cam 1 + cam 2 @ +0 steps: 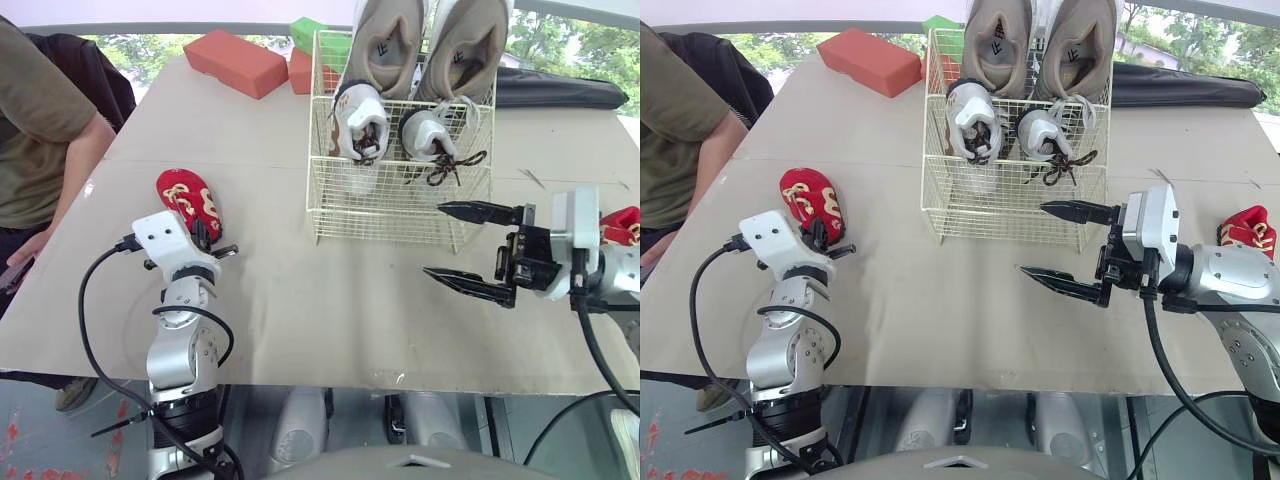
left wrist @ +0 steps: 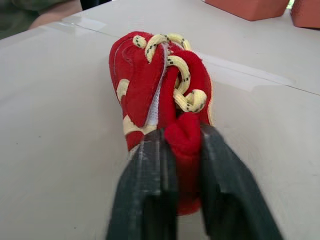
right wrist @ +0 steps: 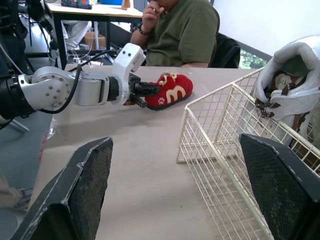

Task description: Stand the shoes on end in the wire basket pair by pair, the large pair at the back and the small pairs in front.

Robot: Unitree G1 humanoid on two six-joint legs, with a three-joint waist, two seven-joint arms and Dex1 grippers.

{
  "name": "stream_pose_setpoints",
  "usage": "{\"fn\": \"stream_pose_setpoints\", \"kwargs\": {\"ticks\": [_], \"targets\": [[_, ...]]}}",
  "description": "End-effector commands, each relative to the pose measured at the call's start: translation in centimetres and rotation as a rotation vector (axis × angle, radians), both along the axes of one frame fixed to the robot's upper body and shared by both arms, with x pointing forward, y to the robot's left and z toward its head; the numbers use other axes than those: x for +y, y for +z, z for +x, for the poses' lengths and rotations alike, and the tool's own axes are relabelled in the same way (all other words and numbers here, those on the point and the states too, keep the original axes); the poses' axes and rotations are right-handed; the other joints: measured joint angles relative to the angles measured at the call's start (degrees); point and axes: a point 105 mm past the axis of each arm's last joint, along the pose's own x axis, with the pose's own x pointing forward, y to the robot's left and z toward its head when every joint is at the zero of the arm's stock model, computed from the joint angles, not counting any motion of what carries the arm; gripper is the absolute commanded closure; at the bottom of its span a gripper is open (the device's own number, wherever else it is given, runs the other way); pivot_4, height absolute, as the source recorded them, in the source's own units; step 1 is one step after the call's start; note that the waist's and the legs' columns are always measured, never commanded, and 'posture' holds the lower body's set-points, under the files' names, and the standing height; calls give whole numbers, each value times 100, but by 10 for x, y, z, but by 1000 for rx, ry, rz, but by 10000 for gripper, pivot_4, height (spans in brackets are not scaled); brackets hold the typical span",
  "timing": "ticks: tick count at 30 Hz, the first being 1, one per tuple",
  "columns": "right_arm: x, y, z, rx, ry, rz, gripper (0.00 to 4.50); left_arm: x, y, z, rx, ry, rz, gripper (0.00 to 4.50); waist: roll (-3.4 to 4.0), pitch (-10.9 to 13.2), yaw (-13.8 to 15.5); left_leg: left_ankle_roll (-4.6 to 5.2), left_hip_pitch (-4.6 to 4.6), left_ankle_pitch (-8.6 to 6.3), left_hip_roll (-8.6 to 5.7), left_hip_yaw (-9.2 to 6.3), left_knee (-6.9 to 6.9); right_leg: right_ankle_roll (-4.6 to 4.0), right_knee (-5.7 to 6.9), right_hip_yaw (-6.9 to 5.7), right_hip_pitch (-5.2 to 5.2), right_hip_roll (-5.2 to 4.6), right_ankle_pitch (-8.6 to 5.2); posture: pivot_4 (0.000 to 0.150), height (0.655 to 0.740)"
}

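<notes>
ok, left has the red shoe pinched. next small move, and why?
Probably lift the left gripper slightly: it is shut on the red shoe, which lies on the table, and the wire basket has room in front of the white pair.

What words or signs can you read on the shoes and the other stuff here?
"Luck": on the tongue patch of the white shoe in the basket; any letters after that are too blurred to read.
A dark logo mark, not readable as letters: on the insole of each of the big shoes.
No words: the red shoe has only yellow swirls and laces, a small pale paw print and a cream shape like an "m".
</notes>
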Motion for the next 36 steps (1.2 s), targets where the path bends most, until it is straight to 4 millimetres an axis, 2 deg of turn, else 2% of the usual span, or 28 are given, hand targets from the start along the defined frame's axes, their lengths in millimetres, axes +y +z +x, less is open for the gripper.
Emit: {"fn": "stream_pose_setpoints", "kwargs": {"ticks": [1, 2, 4, 6, 7, 9, 11, 12, 15, 18, 20, 23, 25, 27, 31, 35, 36], "targets": [[-3, 9, 4, -42, -35, 3, 5887, 13, 57, -10, -255, 39, 59, 43056, -9, 5, -5, 0, -2, 0, 1, -2, 0, 0, 0, 0, -1, 0, 0, 1500, 7400], [-3, 11, 7, -52, -44, 12, 5887, 13, 79, -15, -356, 18, 87, 43057, -13, 8, -7, 0, -6, 0, 3, -4, 0, 0, 0, 1, -4, 1, 0, 1500, 7400], [-2, 16, 10, -65, -48, 22, 5887, 13, 111, -22, -494, -47, 107, 43057, -19, 11, -11, 0, -10, 0, 7, -6, 0, -1, 1, 1, -7, 3, 0, 1500, 7400], [-2, 29, 16, -92, -56, 75, 5887, 2, 152, -30, -646, -195, 180, 43057, -20, 12, -15, -1, -10, 0, 9, -7, 0, -2, 2, -2, -7, 4, 0, 1500, 7400], [-1, 37, 17, -102, -44, 100, 5887, -9, 170, -34, -702, -292, 244, 43057, -19, 12, -13, -1, -12, 0, 8, -6, 0, -2, 2, -3, -8, 5, 0, 1500, 7400], [-2, 55, 20, -131, -43, 142, 5887, -38, 193, -42, -784, -518, 333, 43057, -18, 11, -5, -1, -10, 0, 6, 1, 0, -2, 0, -14, -8, 5, 0, 1500, 7400], [-4, 68, 23, -157, -62, 175, 5887, -55, 202, -48, -816, -665, 373, 43057, -12, 9, 5, 0, -13, 0, 3, 5, 0, -1, -7, -18, -8, -5, 0, 1500, 7400], [-8, 78, 25, -180, -77, 159, 5887, -69, 204, -53, -814, -800, 409, 43057, -12, 9, 2, 3, -12, -2, 0, 6, -1, 0, -10, -18, -6, -9, 0, 1500, 7400], [-16, 98, 27, -205, -110, 130, 5887, -93, 202, -63, -784, -1062, 464, 43057, -7, 19, -19, 6, -35, -3, 1, 8, 2, 0, -4, -18, -30, -7, 0, 1500, 7400], [-32, 132, 21, -192, -100, 82, 5887, -115, 197, -74, -704, -1388, 561, 43057, 7, 28, -20, 6, -60, -3, 5, 0, 11, 0, 0, -27, -54, 2, 1, 1500, 7400], [-41, 150, 21, -214, -144, 26, 5887, -128, 181, -78, -579, -1612, 657, 43057, 29, 40, -6, 6, -73, -3, -5, 0, 15, 0, 2, -37, -65, 10, 0, 1500, 7400], [-40, 161, 28, -177, -181, -57, 5887, -135, 158, -77, -454, -1822, 802, 43057, 45, 39, -23, 6, -71, -3, -6, 7, 3, -2, -11, -39, -65, 16, -2, 1500, 7400], [-30, 160, 30, -138, -145, -120, 5887, -137, 148, -70, -405, -1907, 867, 43057, 51, 43, -61, 6, -72, -3, -5, 10, 4, -1, -8, -31, -70, 22, -1, 1500, 7400], [-17, 150, 29, -32, -78, -184, 5887, -140, 141, -61, -370, -1965, 942, 43057, 53, 45, -89, 6, -77, -3, -4, 15, 6, -1, -3, -30, -79, 25, -1, 1500, 7400], [7, 121, 33, 140, -21, -336, 5887, -147, 139, -47, -352, -2037, 1067, 43057, 53, 46, -123, 7, -85, -3, 2, 11, 9, -1, 2, -24, -89, 27, -1, 1500, 7400], [29, 97, 33, 286, 59, -404, 5887, -159, 139, -40, -372, -2062, 1181, 43057, 53, 45, -153, 7, -100, -3, 0, 13, 10, 2, 3, -9, -107, 24, 1, 1500, 7400], [34, 84, 33, 371, 83, -425, 5887, -164, 141, -39, -402, -2061, 1227, 43057, 53, 45, -149, 7, -110, -3, 0, 11, 11, 2, 4, -10, -115, 24, 1, 1500, 7400]]}}
